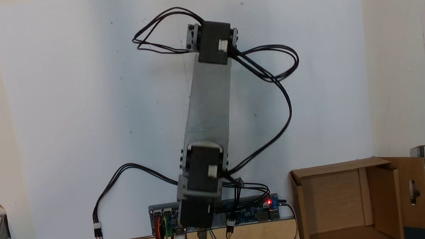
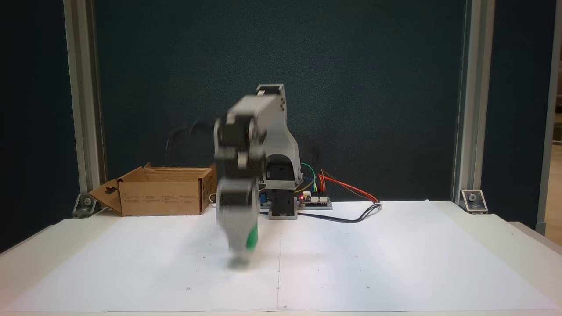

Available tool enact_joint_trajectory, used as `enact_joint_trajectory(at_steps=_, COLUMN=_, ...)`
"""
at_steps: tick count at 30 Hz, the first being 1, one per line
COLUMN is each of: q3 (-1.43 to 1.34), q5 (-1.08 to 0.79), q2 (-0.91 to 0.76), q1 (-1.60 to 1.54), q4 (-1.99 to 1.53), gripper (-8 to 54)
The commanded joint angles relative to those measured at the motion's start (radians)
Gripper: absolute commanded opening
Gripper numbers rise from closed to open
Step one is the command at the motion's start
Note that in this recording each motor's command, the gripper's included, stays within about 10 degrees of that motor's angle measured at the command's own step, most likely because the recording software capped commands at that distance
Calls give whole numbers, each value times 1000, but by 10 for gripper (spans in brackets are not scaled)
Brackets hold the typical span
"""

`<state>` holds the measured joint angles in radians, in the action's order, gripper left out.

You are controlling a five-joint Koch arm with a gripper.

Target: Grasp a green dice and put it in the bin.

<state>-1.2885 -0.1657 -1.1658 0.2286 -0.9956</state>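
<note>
Overhead, white paper (image 1: 72,136) covers the table (image 2: 496,228).

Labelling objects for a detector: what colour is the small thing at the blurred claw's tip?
Bright green, best seen in a fixed view facing the arm.

White paper sheet (image 2: 373,263) covering the table (image 2: 518,237), cardboard bin (image 2: 162,197) sitting at its far left corner, circuit board (image 2: 314,202) lying at the far edge

Grey arm (image 1: 209,99) links, black servos, looping black cables (image 1: 272,68).
</note>
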Motion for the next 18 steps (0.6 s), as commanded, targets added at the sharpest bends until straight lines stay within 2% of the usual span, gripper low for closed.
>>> enact_joint_trajectory(at_steps=1, q3=155, q5=64, q2=-163, q1=-3, q4=-162, gripper=114)
enact_joint_trajectory(at_steps=4, q3=302, q5=92, q2=-295, q1=-5, q4=-336, gripper=114)
enact_joint_trajectory(at_steps=9, q3=328, q5=91, q2=-362, q1=23, q4=-476, gripper=114)
enact_joint_trajectory(at_steps=18, q3=362, q5=29, q2=-428, q1=595, q4=-434, gripper=114)
